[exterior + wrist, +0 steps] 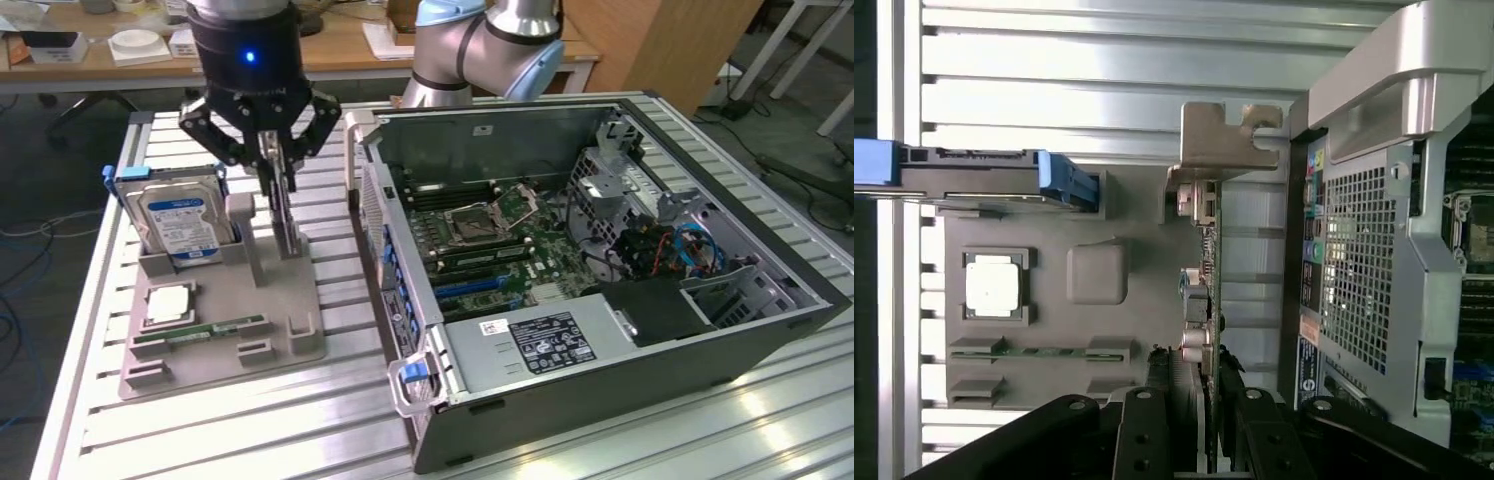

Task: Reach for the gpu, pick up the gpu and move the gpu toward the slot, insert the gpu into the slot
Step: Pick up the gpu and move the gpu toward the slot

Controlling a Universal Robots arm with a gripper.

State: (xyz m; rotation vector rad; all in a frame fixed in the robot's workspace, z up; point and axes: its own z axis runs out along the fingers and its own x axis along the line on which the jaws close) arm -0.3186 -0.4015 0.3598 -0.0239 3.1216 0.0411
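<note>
The gpu [283,215] stands on edge in the grey holder [227,310], a thin dark card with a metal bracket at one end. My gripper [276,170] comes down on its upper edge, and its fingers [263,160] press on both faces of the card. In the wrist view the gpu [1204,250] runs away from my gripper [1206,400], whose black fingers [1154,420] sit tight against it. The blue slot [470,287] lies on the green motherboard [534,240] inside the open computer case, to the exterior view's right of the holder.
A silver hard drive [180,220] with a blue label stands in the holder beside the gpu. A processor chip [170,303] and a green memory stick [220,328] lie lower on it. The case wall [374,230] rises close by the holder. A power supply [541,340] fills the case's near end.
</note>
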